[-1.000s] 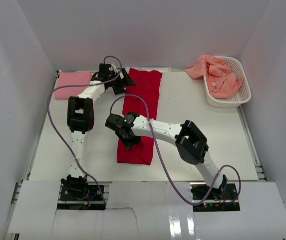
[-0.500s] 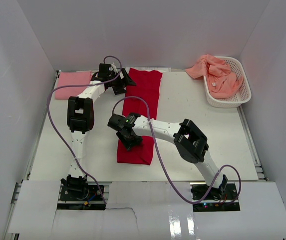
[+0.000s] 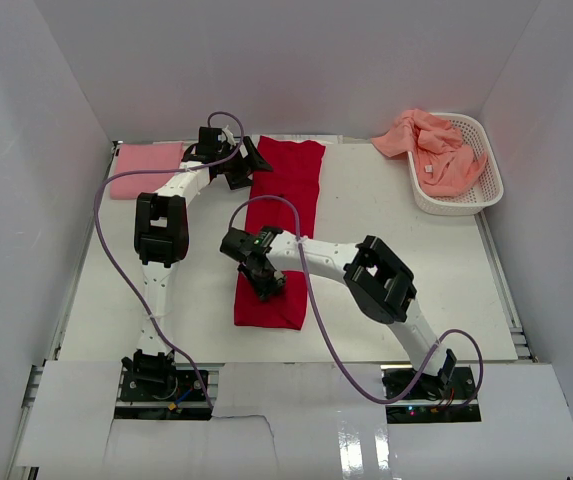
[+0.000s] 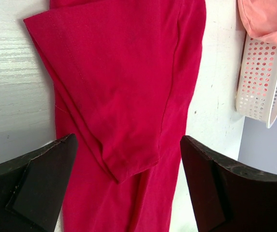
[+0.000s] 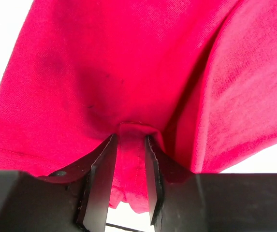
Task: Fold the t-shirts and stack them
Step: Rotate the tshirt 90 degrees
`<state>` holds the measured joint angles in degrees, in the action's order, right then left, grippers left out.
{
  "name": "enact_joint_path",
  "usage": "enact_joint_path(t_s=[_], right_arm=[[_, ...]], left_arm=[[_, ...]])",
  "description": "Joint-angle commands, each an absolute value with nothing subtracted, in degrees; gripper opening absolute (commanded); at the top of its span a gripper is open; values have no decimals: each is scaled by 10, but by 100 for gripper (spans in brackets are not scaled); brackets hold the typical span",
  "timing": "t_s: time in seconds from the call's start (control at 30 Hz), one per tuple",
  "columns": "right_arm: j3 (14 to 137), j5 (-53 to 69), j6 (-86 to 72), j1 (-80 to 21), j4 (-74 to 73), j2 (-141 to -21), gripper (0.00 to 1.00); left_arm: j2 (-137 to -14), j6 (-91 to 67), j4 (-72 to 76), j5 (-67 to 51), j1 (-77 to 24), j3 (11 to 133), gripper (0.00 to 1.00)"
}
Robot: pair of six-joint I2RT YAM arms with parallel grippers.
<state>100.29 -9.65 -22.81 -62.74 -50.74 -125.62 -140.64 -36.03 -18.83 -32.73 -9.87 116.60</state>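
— How does the right pincer (image 5: 128, 141) stand?
— Nearly closed, nipping a raised fold of the red t-shirt (image 3: 288, 190) close to the shirt's near end.
— And the left pincer (image 4: 128, 140)?
— Released, jaws spread wide, hanging over the shirt's far end and holding nothing.
— Where does the shirt lie?
— Folded into a long strip down the middle of the surface (image 3: 396, 270). A pink t-shirt (image 3: 146, 168) lies folded at the far left corner. A salmon t-shirt spills from the white basket (image 3: 493, 190) at the far right.
— Anything different from a second ago?
— The right pincer has slid slightly toward the near end and narrowed onto the cloth. The left has not moved.
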Motion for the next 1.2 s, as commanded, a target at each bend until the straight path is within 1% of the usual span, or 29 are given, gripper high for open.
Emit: enact_joint_path(t_s=[0.0, 0.13, 0.2, 0.27, 0.43, 0.47, 0.63, 0.77, 1.03, 1.17], right_arm=[[984, -91, -224, -623, -488, -1250, 35], [980, -91, -224, -623, -486, -1239, 35], [980, -94, -224, -622, -486, -1238, 33], [979, -92, -225, -621, -486, -1242, 29], [977, -91, -225, -619, -483, -1247, 10], [976, -90, -225, -619, -484, -1245, 8], [971, -85, -227, -619, -484, -1228, 8], [972, -58, -226, -625, -489, -1196, 8], [962, 54, -210, -652, -489, -1144, 8], [953, 102, -201, -656, -490, -1142, 8]], left_arm=[[-1387, -360, -178, -343, -94, 1158, 98], [-1385, -359, -178, -343, -94, 1158, 98], [-1386, -359, -178, -343, -95, 1158, 98], [-1386, -359, -178, -344, -94, 1158, 98], [-1384, -359, -178, -344, -94, 1156, 98], [-1386, -359, -177, -344, -94, 1156, 98], [-1387, -359, -178, -344, -94, 1157, 98], [-1387, -359, -177, -344, -93, 1157, 98], [-1388, -359, -178, -345, -94, 1156, 98], [-1387, -359, -178, -345, -93, 1156, 98]])
